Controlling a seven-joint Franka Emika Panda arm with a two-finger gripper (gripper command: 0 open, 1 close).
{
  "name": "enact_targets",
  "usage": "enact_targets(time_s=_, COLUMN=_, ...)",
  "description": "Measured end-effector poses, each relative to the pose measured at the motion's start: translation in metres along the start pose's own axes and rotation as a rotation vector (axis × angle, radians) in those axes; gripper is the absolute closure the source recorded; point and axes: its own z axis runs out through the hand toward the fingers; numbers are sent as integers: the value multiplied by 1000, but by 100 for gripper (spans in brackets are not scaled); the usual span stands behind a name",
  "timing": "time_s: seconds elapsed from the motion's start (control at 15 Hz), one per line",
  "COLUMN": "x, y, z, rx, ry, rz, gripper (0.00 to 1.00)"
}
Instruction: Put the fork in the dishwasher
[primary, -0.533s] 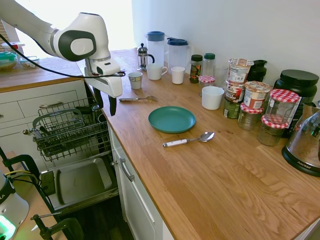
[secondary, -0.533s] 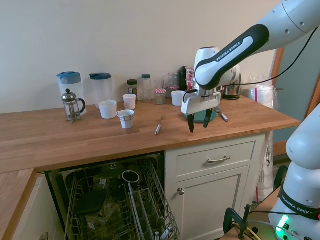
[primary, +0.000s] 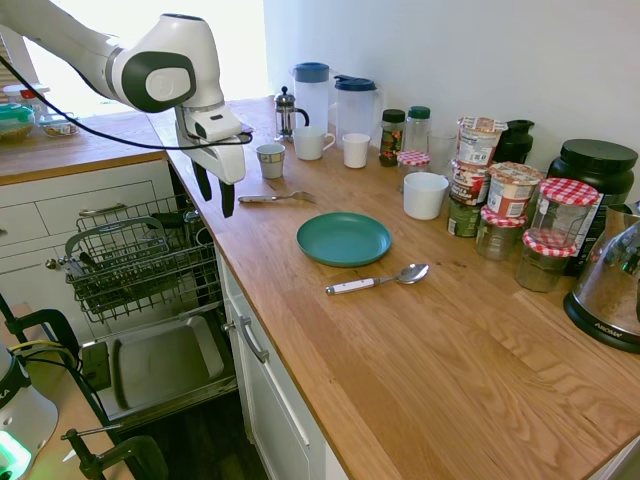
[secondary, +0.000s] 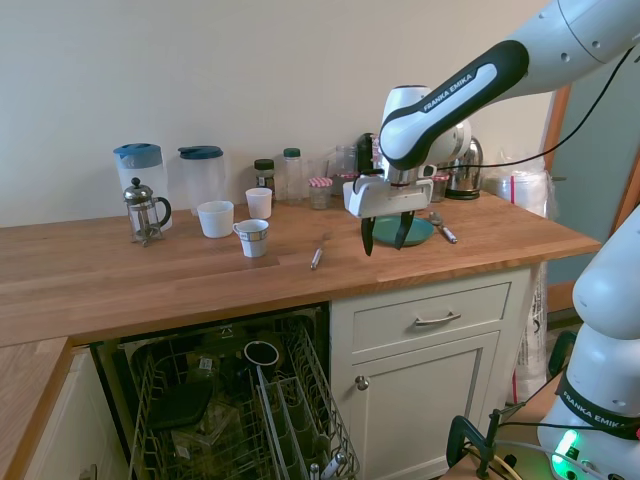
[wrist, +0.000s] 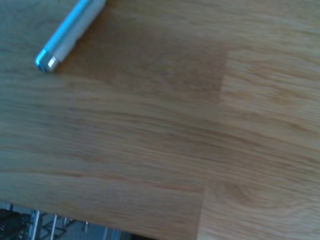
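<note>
Kitchen, pale wall, long wooden bench (primary: 420, 350). Tool (primary: 214, 192) released, empty, hovering above bench edge. Fork (primary: 275, 198) flat on bench, just beside tool, near teal plate (primary: 343, 238). Dishwasher (primary: 140, 270) open below, rack pulled out.

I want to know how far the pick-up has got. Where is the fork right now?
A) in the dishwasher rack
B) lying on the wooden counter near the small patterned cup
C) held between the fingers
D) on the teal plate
B: the fork lies flat on the counter beside the small cup, while the gripper hangs empty above the counter edge with fingers apart, and the teal plate is bare.
</note>
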Motion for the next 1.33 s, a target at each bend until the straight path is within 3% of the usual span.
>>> enact_targets(time_s=0.2, x=-4, y=-26, z=12, rx=15, ry=3, rz=81, gripper=0)
enact_targets(time_s=0.6, x=8, y=-88, z=13, rx=97, ry=52, rz=226, gripper=0)
enact_targets(time_s=1.07, x=27, y=-136, z=51, rx=65, ry=107, rz=396, gripper=0)
enact_targets(time_s=1.33, x=28, y=-147, z=73, rx=37, ry=121, rz=411, gripper=0)
